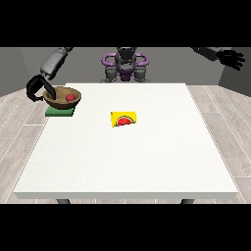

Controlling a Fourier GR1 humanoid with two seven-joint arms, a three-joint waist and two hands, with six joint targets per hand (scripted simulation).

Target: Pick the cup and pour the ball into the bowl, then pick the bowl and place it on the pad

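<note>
White tabletop [127, 162] fills the foreground, its near part bare. Closest to the camera of the things on it is the yellow cup [124, 118], lying on its side near the middle, with a watermelon slice printed on its wall. It touches nothing else.

At the view's left, the black robot hand [43, 94] reaches down to the left rim of the brown bowl [62, 98]; its fingers curl around that rim, so it is holding the bowl. The grey forearm slants up from it toward the robot's shoulder. Inside the bowl lies the red ball [70, 97], toward its right side. The bowl sits on the green pad [60, 112], which shows below it at the far left part of the tabletop, well apart from the cup.

At the view's right, the other robot hand [231, 58] is raised high, beyond the tabletop's edge, with fingers spread wide and holding nothing.
</note>
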